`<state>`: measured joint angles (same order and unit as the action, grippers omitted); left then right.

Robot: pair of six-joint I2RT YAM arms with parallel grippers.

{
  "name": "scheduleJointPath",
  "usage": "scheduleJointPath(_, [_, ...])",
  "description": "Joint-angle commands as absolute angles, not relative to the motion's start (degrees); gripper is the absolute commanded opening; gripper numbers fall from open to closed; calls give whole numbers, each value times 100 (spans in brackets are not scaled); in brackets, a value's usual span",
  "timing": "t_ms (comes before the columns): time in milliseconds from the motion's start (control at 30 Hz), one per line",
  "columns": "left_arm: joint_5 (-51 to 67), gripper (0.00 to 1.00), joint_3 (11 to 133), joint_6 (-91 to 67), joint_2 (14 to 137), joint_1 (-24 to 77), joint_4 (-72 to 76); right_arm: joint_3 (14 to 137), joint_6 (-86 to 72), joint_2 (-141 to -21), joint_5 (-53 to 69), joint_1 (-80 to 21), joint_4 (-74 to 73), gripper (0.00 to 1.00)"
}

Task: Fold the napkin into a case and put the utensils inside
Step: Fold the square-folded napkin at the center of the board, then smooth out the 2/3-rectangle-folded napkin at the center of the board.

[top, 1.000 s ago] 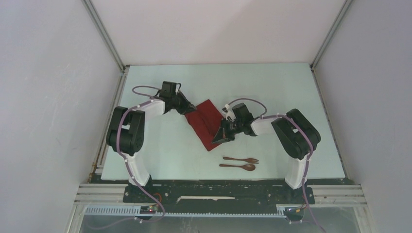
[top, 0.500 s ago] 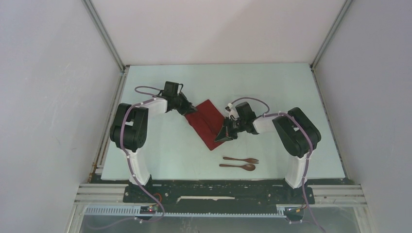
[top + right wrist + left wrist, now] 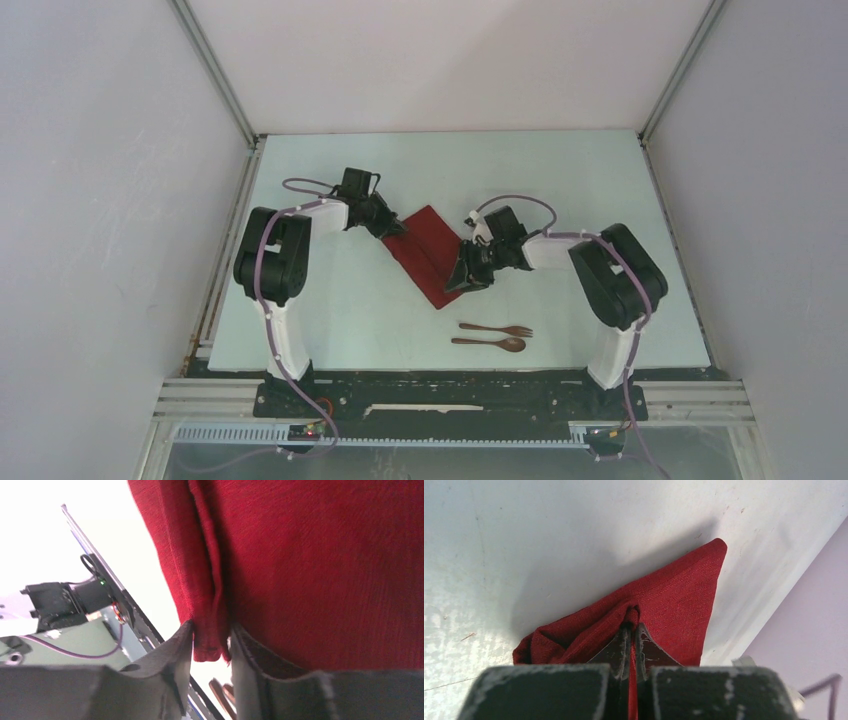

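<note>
The dark red napkin lies as a folded strip running diagonally across the middle of the table. My left gripper is at the strip's far left corner, shut on a pinch of the cloth, which shows between its fingertips. My right gripper is at the strip's near right edge. Its jaws stand apart, with a folded edge of the napkin loose between them. The utensils, a brown fork and spoon, lie side by side in front of the napkin, apart from both grippers.
The pale table ends at a black rail along its near edge, where both arm bases stand. Grey walls close in the left, right and back. The handles of the utensils show below the right gripper.
The right gripper's jaws have parted from a shut grip on the napkin's edge and the arm has drawn back a little. The left gripper stays shut on its corner.
</note>
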<state>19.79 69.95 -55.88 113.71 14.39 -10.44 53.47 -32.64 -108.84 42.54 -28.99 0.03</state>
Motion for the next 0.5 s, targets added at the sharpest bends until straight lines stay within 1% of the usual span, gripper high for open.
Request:
scheduleJointPath(0, [1909, 0, 7233, -5446, 11423, 1398, -914, 5636, -2041, -9576, 3017, -2931, -1841, 48])
scheduleJointPath(67, [1923, 0, 7233, -5428, 11437, 1397, -914, 5664, -1794, -9065, 2355, -3071, -2131, 58])
scheduleJointPath(133, [1949, 0, 7238, -5423, 11459, 1397, -916, 5721, -1759, -8762, 2093, -3339, -1905, 69])
scheduleJointPath(167, [1966, 0, 7242, -5429, 11474, 1397, -920, 5762, -1836, -8754, 2249, -3476, -1608, 75])
scheduleJointPath(200, [1962, 0, 7242, -5431, 11483, 1397, -915, 5776, -1987, -8849, 2655, -3537, -1174, 79])
scheduleJointPath(267, [1953, 0, 7243, -5432, 11487, 1397, -914, 5884, -2587, -9361, 3629, -3543, -54, 81])
scheduleJointPath(333, [1965, 0, 7251, -5415, 11492, 1399, -914, 6273, -3047, -10032, 4356, -3561, 604, 79])
scheduleJointPath(400, [2052, 0, 7280, -5402, 11514, 1398, -891, 6416, -3424, -10441, 4632, -3606, 1394, 80])
scheduleJointPath(467, [2147, 0, 7318, -5384, 11537, 1404, -888, 6526, -3670, -10788, 4829, -3612, 1826, 80])
